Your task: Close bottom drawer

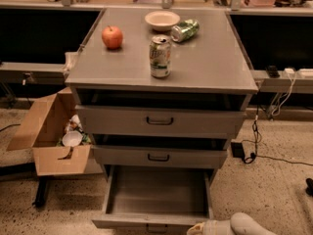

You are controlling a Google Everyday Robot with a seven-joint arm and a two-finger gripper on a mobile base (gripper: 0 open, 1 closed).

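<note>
The grey cabinet's bottom drawer (156,192) is pulled far out, and its wide shallow grey tray is bare inside. Its slim front panel (146,222) lies at the bottom edge of the view, its handle cut off. My gripper (200,228) shows as a pale shape at the bottom edge, just right of the front panel's right end. The middle drawer (159,156) and the top drawer (159,121) stand slightly out, each with a dark bar handle.
On the cabinet top are a red apple (112,36), an upright can (160,57), a white bowl (162,19) and a can lying on its side (185,30). An open cardboard box (49,131) stands to the left. Cables and a power adapter (238,149) lie to the right.
</note>
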